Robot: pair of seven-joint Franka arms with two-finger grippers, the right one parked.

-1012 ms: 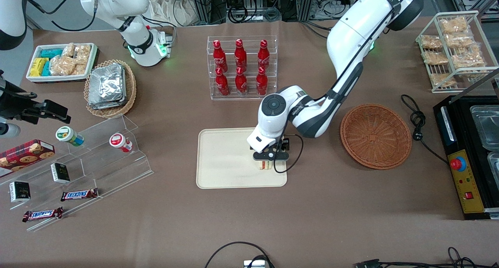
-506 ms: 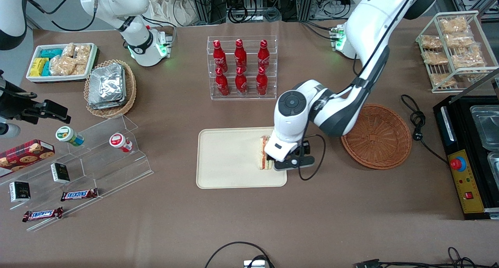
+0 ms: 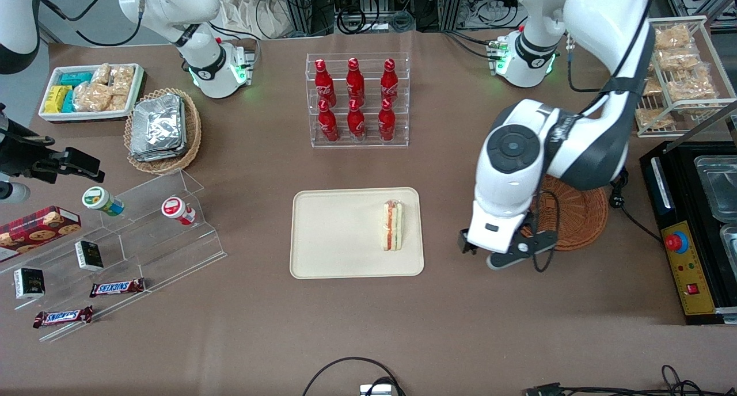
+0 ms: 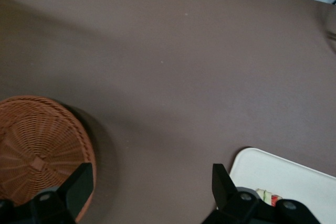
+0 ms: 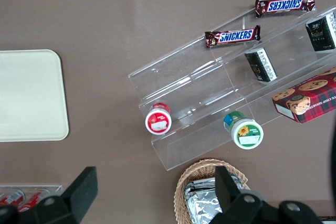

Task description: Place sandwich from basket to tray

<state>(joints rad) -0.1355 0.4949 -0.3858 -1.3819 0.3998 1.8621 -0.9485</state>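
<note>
The sandwich point(image 3: 392, 225) stands on edge on the cream tray point(image 3: 334, 235), near the tray's end that faces the working arm; red and green filling shows. A sliver of the sandwich point(image 4: 268, 196) and a tray corner point(image 4: 294, 174) show in the left wrist view. The reddish-brown basket point(image 3: 578, 220) is partly covered by the arm; its weave point(image 4: 37, 150) holds nothing visible. My left gripper point(image 3: 496, 255) hangs above bare table between tray and basket. It is open, with nothing between the black fingers point(image 4: 79, 184).
A clear rack of red bottles point(image 3: 357, 99) stands farther from the front camera than the tray. A black machine point(image 3: 694, 229) and a wire rack of snacks point(image 3: 673, 73) sit at the working arm's end. Acrylic steps with snacks point(image 3: 115, 252) lie toward the parked arm's end.
My gripper has let go of the sandwich, risen off the tray and swung toward the basket. The sandwich stays on the tray, now fully uncovered.
</note>
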